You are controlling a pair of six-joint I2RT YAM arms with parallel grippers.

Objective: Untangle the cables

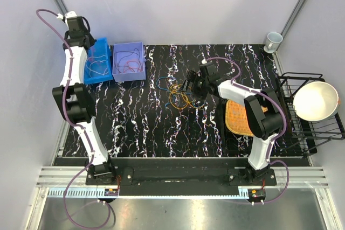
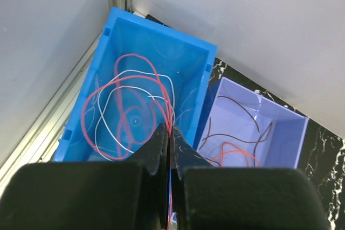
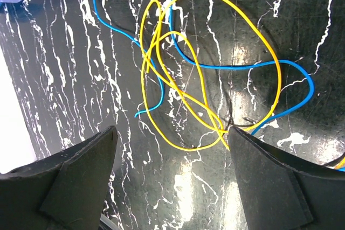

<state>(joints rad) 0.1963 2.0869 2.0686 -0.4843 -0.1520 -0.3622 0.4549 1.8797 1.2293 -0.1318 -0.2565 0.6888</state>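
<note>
Two bins: one blue bin [image 2: 156, 36], one lavender bin [image 2: 280, 119]. Each holds two cables: red cable [image 2: 82, 119] plus white cable [image 2: 161, 75], dark cable [image 2: 240, 103] plus second red cable [image 2: 234, 145]. Loose tangle: at least one yellow cable [image 3: 277, 79], one blue cable [image 3: 248, 67]; one cup [image 1: 274, 40], one bowl [image 1: 315, 100].

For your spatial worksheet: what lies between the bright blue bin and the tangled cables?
The lavender bin, then bare marbled tabletop, seen in the top external view.
</note>
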